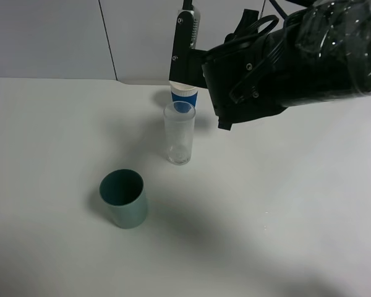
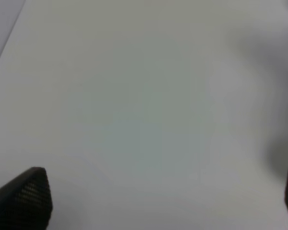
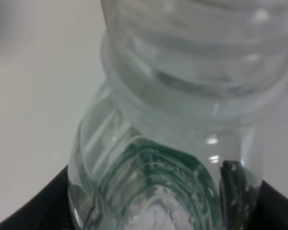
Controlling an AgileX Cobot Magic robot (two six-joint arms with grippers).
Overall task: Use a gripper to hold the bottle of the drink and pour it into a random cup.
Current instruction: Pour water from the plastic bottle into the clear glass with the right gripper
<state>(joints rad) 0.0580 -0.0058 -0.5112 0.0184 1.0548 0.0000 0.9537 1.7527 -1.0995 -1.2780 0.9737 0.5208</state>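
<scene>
The bottle's (image 3: pixel 182 86) green label (image 3: pixel 182 177) carries pale print, too warped to read. The right arm (image 1: pixel 278 74) hangs raised over the table (image 1: pixel 284 204), its pincer (image 3: pixel 158 218) clamped tight around the bottle's body. Down to the pincer's left the cup (image 1: pixel 179 135) stands upright, clear glass; liquid in either cannot be told

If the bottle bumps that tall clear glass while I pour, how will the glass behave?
The glass is tall and narrow, so a knock near its rim would probably tip it. It looks empty, so likely light and easy to slide on the smooth white table.
</scene>
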